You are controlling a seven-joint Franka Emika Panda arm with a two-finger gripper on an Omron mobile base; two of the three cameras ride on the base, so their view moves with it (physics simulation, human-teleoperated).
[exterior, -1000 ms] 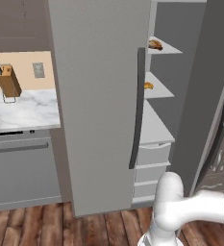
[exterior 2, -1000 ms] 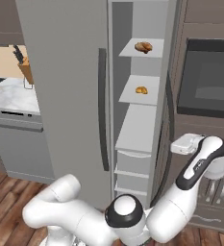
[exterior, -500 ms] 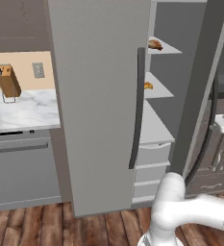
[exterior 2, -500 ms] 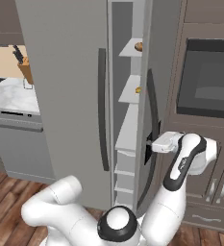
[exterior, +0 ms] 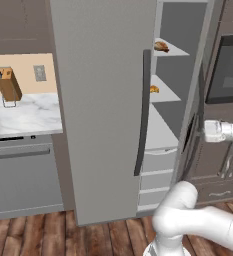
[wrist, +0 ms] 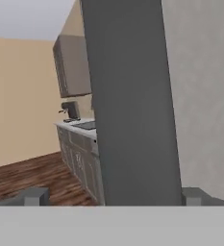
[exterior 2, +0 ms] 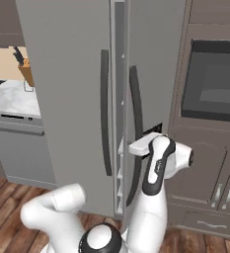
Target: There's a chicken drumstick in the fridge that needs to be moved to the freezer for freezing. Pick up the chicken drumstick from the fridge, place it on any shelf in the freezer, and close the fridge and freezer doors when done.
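Your gripper (wrist: 111,194) is spread wide with the narrower freezer door's long dark handle (exterior 2: 135,106) between its tips. That door stands well open, leaving a wide gap through which you can see the chicken drumstick (exterior: 161,47) lying on the top shelf (exterior: 173,50), with a smaller orange item (exterior: 154,89) on the shelf below. To the left, the wider fridge door (exterior: 100,100) is closed flat, and beyond it a knife block (exterior: 8,85) stands on the marble counter (exterior: 23,115).
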